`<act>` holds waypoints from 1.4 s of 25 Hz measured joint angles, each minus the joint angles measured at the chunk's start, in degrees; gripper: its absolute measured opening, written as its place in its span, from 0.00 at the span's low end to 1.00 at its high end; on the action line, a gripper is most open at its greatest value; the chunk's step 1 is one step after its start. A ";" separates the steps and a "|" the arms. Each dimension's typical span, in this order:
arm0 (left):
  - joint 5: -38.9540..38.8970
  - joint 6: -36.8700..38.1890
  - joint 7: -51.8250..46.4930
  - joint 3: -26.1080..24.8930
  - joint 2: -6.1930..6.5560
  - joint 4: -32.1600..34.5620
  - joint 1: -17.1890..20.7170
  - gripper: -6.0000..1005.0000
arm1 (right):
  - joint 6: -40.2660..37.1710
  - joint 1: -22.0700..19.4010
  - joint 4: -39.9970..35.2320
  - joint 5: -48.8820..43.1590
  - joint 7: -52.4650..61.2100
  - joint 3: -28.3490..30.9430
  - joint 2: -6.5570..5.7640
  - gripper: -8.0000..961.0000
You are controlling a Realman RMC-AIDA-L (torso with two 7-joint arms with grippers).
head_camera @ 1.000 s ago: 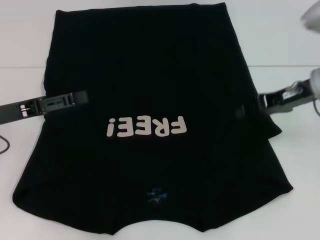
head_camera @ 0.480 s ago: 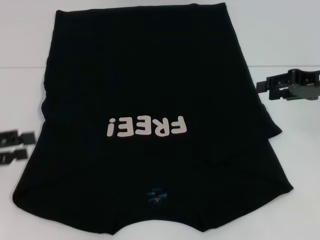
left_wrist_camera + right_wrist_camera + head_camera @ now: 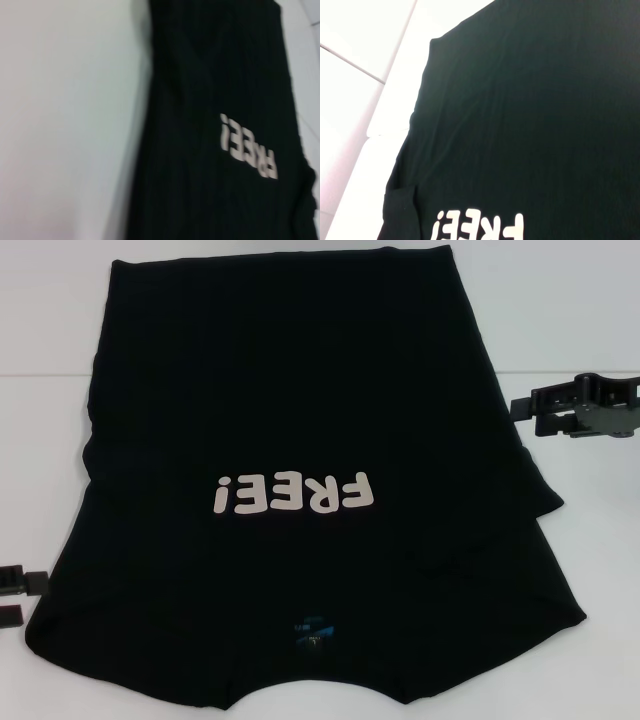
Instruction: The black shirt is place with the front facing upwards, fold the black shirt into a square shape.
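Both grippers have pulled off the black shirt since a second ago, when each reached in over a side edge beside the lettering. The left gripper has dropped back nearer the robot and now sits at the left edge of the head view, just beside the near-left corner of the cloth, its two fingers apart with nothing between them. The right gripper has gone out to the right and hangs just off the shirt's right edge; its fingers look parted and empty, though they are small and seen side-on, so I would not swear to how wide.

The shirt lies face up in the middle of the white table, collar and blue neck label toward the robot, hem far away, the "FREE!" print reading upside down. Both sleeves appear folded inward, leaving a long panel with a fold bulging out on the right side.

Risk from here: that loose right fold could slip open if a finger catches only the top layer, and an uneven lift by the two arms would skew the square.

The table is plain white with a seam line across it; no more of the room shows.
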 joint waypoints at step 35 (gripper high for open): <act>5.03 -8.44 0.47 3.38 -2.18 -2.82 -2.67 0.73 | 0.88 -0.93 0.00 0.06 -0.10 0.10 -0.09 0.61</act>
